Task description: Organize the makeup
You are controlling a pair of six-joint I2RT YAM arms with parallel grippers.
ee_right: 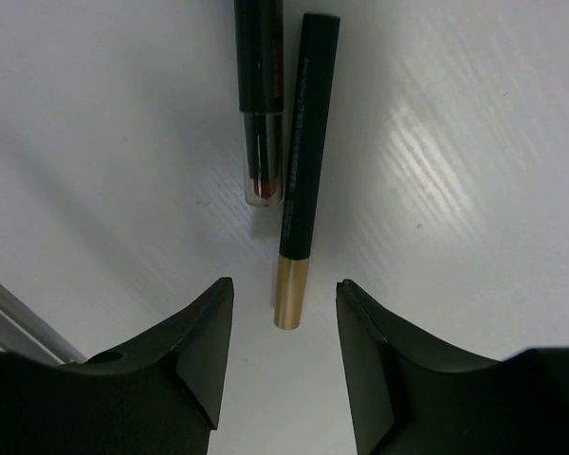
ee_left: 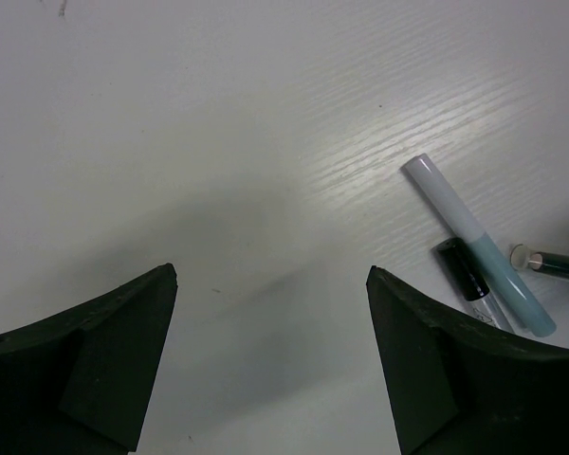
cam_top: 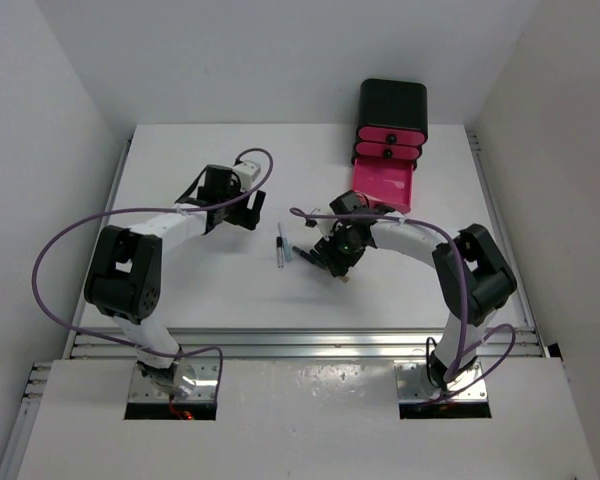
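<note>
Of the makeup, only thin sticks show. A silver-blue stick (ee_left: 476, 245), a black-capped clear tube (ee_left: 468, 277) and a dark stick (ee_left: 554, 263) lie to the right of my left gripper (ee_left: 270, 277), which is open over bare table. In the top view the pair of sticks (cam_top: 279, 246) lies between my left gripper (cam_top: 247, 212) and my right gripper (cam_top: 327, 257). My right gripper (ee_right: 284, 282) is open. The gold end of a black stick (ee_right: 302, 161) lies between its fingertips, untouched. A dark pencil with a clear cap (ee_right: 260, 104) lies beside that stick.
A black box (cam_top: 391, 104) with pink drawers stands at the back right, its lowest pink drawer (cam_top: 383, 186) pulled open towards my right arm. The white table (cam_top: 180, 290) ends in a metal rail at the near edge.
</note>
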